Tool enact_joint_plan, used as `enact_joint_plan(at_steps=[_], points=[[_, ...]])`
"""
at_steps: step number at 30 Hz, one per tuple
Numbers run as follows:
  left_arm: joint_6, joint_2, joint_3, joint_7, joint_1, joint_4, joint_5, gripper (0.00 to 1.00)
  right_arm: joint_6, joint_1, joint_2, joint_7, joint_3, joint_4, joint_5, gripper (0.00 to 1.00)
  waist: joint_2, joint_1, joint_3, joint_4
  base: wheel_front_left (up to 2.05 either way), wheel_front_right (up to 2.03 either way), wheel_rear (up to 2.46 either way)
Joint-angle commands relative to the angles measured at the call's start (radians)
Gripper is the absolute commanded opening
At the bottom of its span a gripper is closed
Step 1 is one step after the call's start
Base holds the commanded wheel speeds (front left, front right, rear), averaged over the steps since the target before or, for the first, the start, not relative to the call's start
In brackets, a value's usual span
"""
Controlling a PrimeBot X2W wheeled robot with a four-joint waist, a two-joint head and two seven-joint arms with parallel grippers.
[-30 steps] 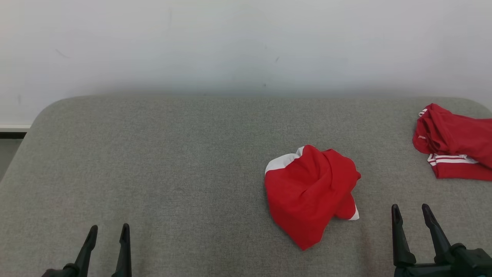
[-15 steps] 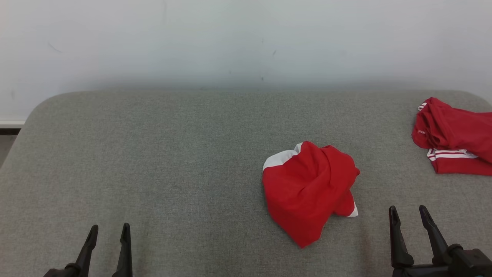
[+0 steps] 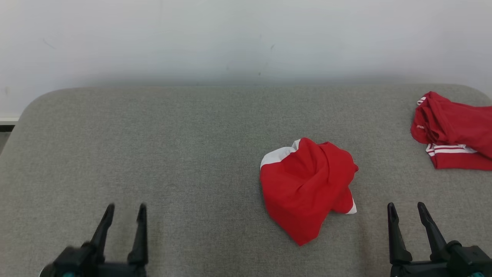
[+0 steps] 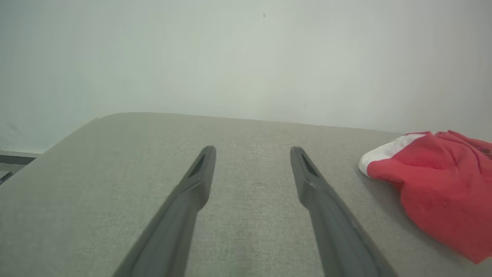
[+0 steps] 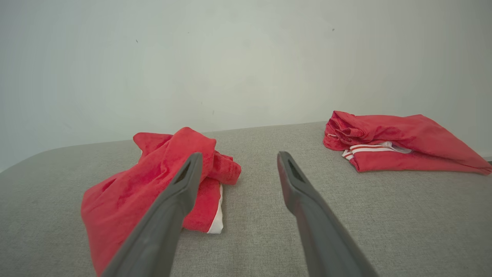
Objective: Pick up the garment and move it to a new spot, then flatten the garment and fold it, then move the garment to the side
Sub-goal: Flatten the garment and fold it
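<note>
A crumpled red garment (image 3: 307, 188) with white trim lies bunched on the grey padded surface (image 3: 173, 146), right of centre. It shows at the right edge of the left wrist view (image 4: 434, 184) and left of the fingers in the right wrist view (image 5: 153, 184). My left gripper (image 3: 126, 209) stands open at the lower left, well left of the garment, with nothing between its fingers. My right gripper (image 3: 406, 207) stands open at the lower right, a short way right of the garment and apart from it.
A second red garment (image 3: 453, 130) with white stripes lies at the far right edge of the surface, also seen in the right wrist view (image 5: 392, 148). A pale wall (image 3: 246, 38) rises behind the surface's far edge. Bare grey surface spreads across the left half.
My left gripper has come forward and a little right into the head view. The head camera has tilted slightly, shifting the whole picture up. Both garments lie as before.
</note>
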Motion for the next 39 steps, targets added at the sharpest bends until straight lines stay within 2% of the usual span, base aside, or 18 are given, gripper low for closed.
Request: enact_joint_plan(at_steps=[1,8,20,30,31,32,33,39], points=[[-0.001,-0.005,-0.016,0.0,-0.044,0.003,0.011,1.0,-0.002,-0.01,-0.001,0.0,0.003,-0.001,-0.002,1.0,0.0,-0.0001,0.009,-0.008,0.0,0.0,0.0],[-0.006,-0.014,-0.182,0.0,-0.301,0.099,-0.017,1.0,-0.002,-0.042,0.003,0.0,0.016,0.003,0.004,1.0,0.0,-0.0001,0.056,-0.069,0.0,0.0,0.0],[-0.006,-0.007,-0.552,0.041,-0.651,0.426,-0.157,1.0,-0.002,-0.094,0.022,0.0,0.005,0.001,0.01,1.0,0.0,-0.0001,0.154,-0.203,0.0,0.0,0.0],[-0.006,-0.012,-0.683,0.037,-0.775,0.645,-0.265,1.0,-0.002,-0.118,0.031,0.0,0.007,-0.003,0.004,1.0,0.0,-0.0001,0.195,-0.263,0.0,0.0,0.0],[-0.006,-0.014,-0.694,0.037,-0.782,0.664,-0.268,0.4,-0.002,-0.118,0.032,0.0,0.006,-0.003,0.004,1.0,0.0,-0.0001,0.196,-0.266,0.0,0.0,0.0],[-0.006,-0.016,-0.705,0.033,-0.792,0.679,-0.275,0.13,-0.002,-0.118,0.032,0.0,0.006,-0.004,0.003,1.0,0.0,-0.0001,0.197,-0.268,0.0,0.0,0.0],[-0.006,-0.018,-0.713,0.032,-0.799,0.692,-0.287,0.0,-0.002,-0.117,0.032,0.0,0.005,-0.004,0.003,1.0,0.0,-0.0001,0.196,-0.269,0.0,0.0,0.0],[-0.006,-0.011,-0.709,0.005,-0.841,0.746,-0.322,0.0,-0.002,-0.102,0.031,0.0,-0.011,-0.002,-0.004,1.0,0.0,-0.0001,0.174,-0.251,0.0,0.0,0.0]])
